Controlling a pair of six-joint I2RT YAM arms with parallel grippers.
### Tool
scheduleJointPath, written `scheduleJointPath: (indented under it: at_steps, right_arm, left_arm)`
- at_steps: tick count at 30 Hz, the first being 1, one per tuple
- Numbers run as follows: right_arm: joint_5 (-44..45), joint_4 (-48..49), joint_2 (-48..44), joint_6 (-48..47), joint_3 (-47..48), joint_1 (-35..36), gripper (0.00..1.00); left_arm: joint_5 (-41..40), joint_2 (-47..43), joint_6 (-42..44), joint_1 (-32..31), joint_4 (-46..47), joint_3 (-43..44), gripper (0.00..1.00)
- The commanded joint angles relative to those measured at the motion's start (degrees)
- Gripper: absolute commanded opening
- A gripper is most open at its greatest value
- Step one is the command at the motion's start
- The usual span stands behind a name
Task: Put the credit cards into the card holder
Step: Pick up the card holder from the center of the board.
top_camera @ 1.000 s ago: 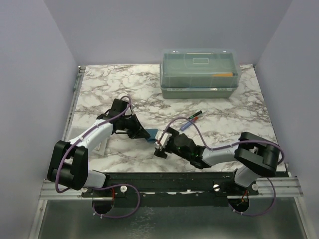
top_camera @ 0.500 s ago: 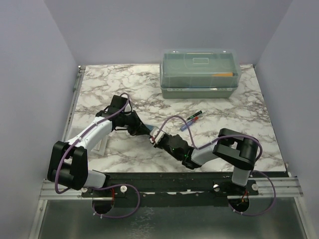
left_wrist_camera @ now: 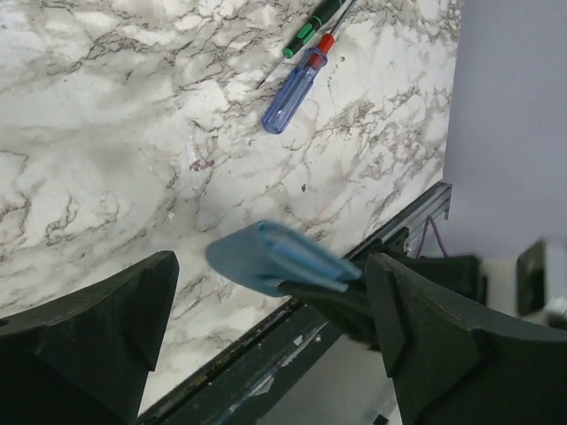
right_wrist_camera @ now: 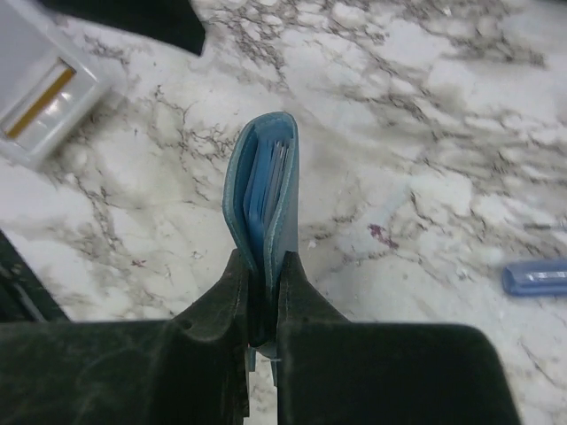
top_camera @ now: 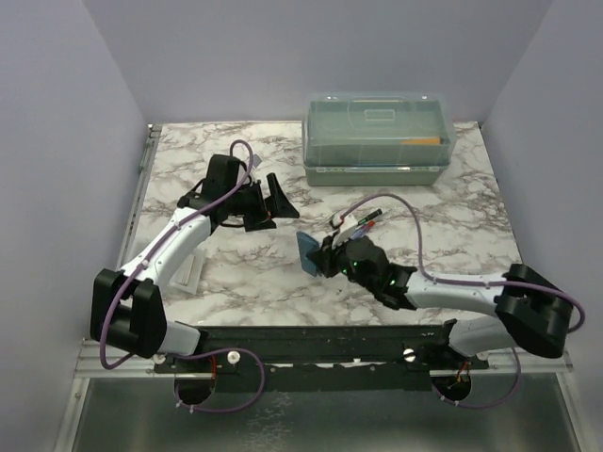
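We count one card holder [right_wrist_camera: 266,190], one screwdriver [left_wrist_camera: 297,88] and one lidded box [top_camera: 377,137]. Right end effector [right_wrist_camera: 263,292] pinches the card holder above the counter [top_camera: 452,235]; left end effector [top_camera: 283,200] is raised, spread.

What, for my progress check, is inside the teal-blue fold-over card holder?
Inside the teal-blue card holder, thin blue and grey edges show. Its walls and the right gripper hide the rest; identity unclear.

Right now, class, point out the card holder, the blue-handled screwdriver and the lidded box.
card holder [right_wrist_camera: 235,190], right wrist view, its teal outer wall.
blue-handled screwdriver [left_wrist_camera: 291,91], left wrist view, its blue handle.
lidded box [top_camera: 377,127], top external view, its lid.
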Motion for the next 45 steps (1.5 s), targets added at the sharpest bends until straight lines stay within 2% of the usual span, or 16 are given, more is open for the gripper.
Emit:
scheduleJointPath:
  at_steps: [1,3,9,11,13,17,23,27,30,33,38,42,44,45]
  right_arm:
    - [-18.6,-23.6,-9.6,24.0,1.0,-12.0,0.00]
    - [-29.2,-25.3,-13.5,26.9,-0.3,-18.3,0.00]
    - [-46.0,-29.6,-23.7,27.5,-0.9,-32.8,0.00]
    - [-53.9,-28.7,-25.1,28.0,-1.4,-40.3,0.00]
    - [-62.0,-26.5,-24.4,28.5,-1.8,-44.6,0.00]
    - [-69.7,-18.5,-23.5,32.1,-2.6,-45.4,0.00]
    - [-71.0,-15.2,-23.1,35.3,-2.0,-45.5,0.00]
    - [-72.7,-11.4,-21.6,37.8,-2.2,-45.5,0.00]
    - [-74.4,-7.6,-19.6,39.2,-2.5,-45.5,0.00]
    - [-75.0,-3.1,-17.8,41.4,-3.3,-45.5,0.00]
    - [-74.4,1.6,-16.7,43.6,-4.3,-45.5,0.00]
    - [-70.0,-9.6,-17.1,38.0,-1.9,-45.5,0.04]
    - [-65.7,-17.8,-17.7,34.6,-0.3,-45.5,0.16]
    - [-62.6,-22.2,-17.8,33.0,0.8,-45.5,0.25]
  left_arm:
    - [3.5,0.1,4.9,-1.2,10.0,-3.7,0.95]
    - [7.5,0.7,2.8,-2.5,15.2,-5.4,0.95]
    - [15.2,3.8,-5.7,-9.7,34.8,-9.3,0.90]
    - [17.2,5.9,-6.5,-11.5,38.1,-9.0,0.86]
    - [19.2,7.5,-6.7,-12.0,39.0,-8.0,0.85]
    - [23.2,9.1,-7.1,-12.4,40.3,-6.7,0.91]
    - [24.8,9.1,-5.5,-12.6,41.7,-7.7,0.89]
    - [26.0,9.9,-6.2,-12.6,42.8,-7.7,0.73]
    - [27.2,10.4,-7.5,-12.7,44.5,-8.2,0.70]
    - [29.7,11.3,-11.3,-13.6,50.2,-9.1,0.67]
    - [30.3,11.6,-13.5,-14.7,54.1,-9.4,0.39]
    - [28.4,11.0,-13.4,-13.8,54.4,-9.7,0.09]
    - [26.6,10.4,-13.6,-12.5,54.4,-10.3,0.01]
    - [25.7,10.2,-13.8,-11.7,54.4,-10.6,0.00]
